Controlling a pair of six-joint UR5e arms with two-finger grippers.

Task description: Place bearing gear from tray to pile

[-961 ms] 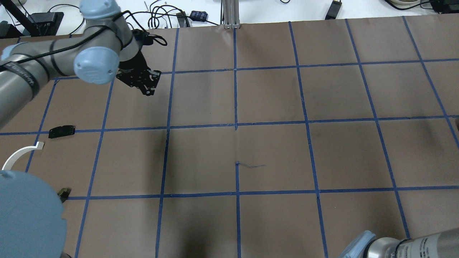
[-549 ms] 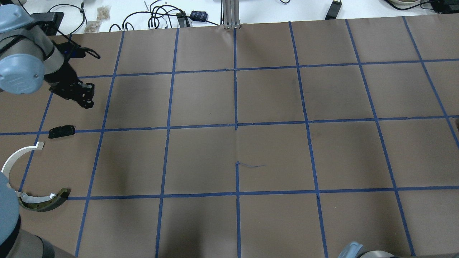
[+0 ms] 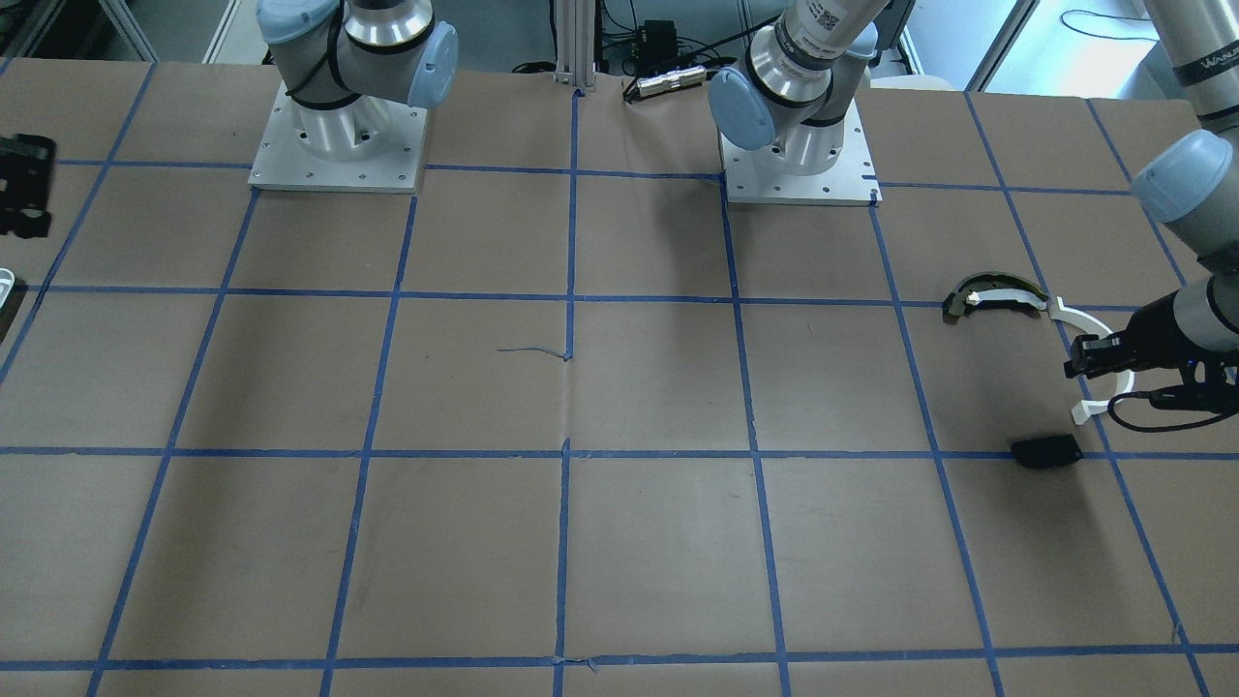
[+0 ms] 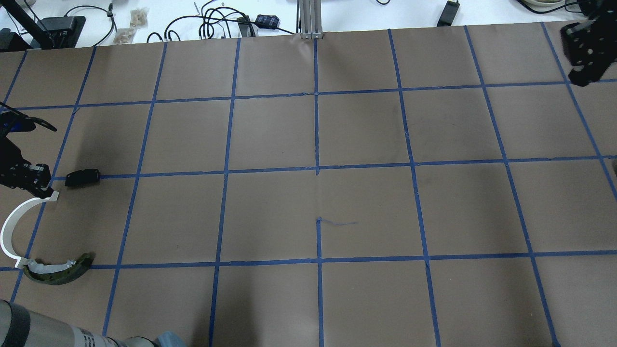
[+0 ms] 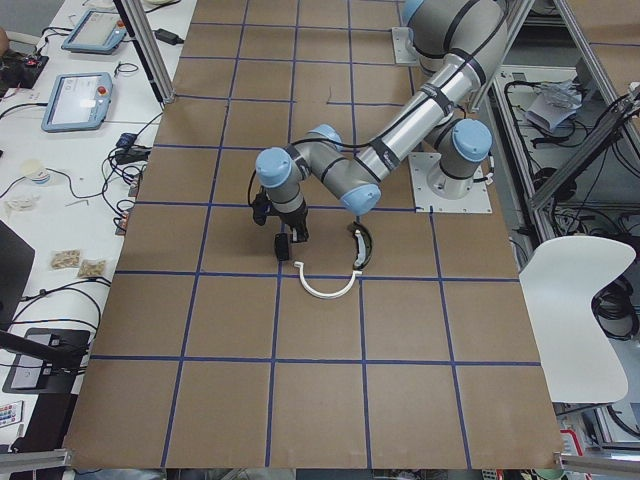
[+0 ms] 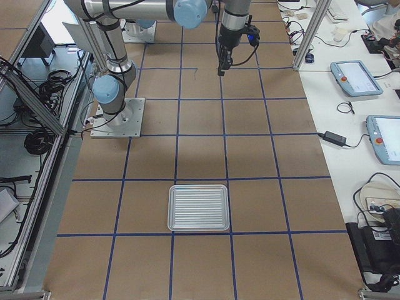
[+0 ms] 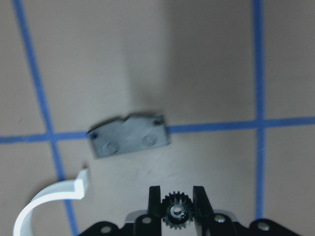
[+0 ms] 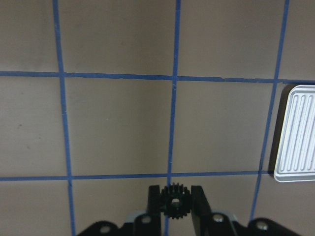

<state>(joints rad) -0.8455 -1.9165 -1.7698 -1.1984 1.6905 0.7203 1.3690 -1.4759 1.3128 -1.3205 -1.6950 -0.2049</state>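
My left gripper [image 4: 44,192] is shut on a small black bearing gear [image 7: 177,213] and hangs low over the pile at the table's left end. In the left wrist view the gripper [image 7: 177,192] is just short of the flat black block [image 7: 129,133] and beside the tip of the white arc [image 7: 49,202]. The pile is the white arc [image 4: 8,231], the dark curved metal piece [image 4: 58,273] and the black block [image 4: 82,177]. My right gripper [image 4: 584,55] is high at the far right and shut on a second black gear [image 8: 173,202]. The ribbed metal tray [image 8: 295,132] lies to its right.
The tray [image 6: 199,207] sits alone near the table's right end. The table is brown paper with a blue tape grid. Cables and small boxes lie beyond the far edge [image 4: 217,21]. Both arm bases [image 3: 799,145] stand at the robot's side.
My left gripper has swung from the far left-centre leftward and toward the robot, down to the pile. My right gripper has come into view at the top right.
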